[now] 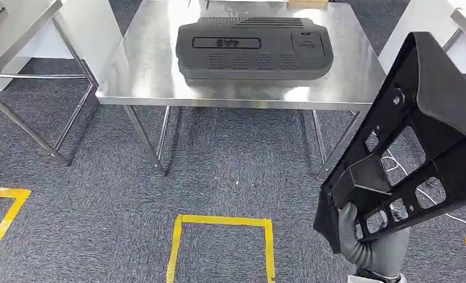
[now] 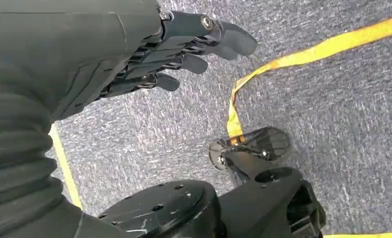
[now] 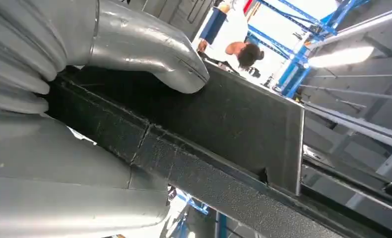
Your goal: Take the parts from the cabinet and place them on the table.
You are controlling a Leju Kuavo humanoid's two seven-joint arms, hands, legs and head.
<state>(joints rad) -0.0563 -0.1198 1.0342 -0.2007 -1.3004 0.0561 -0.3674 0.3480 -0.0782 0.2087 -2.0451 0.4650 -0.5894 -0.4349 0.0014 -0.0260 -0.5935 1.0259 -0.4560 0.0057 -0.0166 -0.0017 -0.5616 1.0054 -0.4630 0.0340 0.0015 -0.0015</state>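
Ahead of the right hand stands the table; a black frame is gripped, long axis tilted upward. Left hand hangs empty, fingers loosely apart.

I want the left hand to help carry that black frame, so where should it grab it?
Probably the upper bar of the frame, coming from the left side. The right hand grips only the bottom end, the frame leans up and right, and its open cutouts leave bars that fingers could wrap around.
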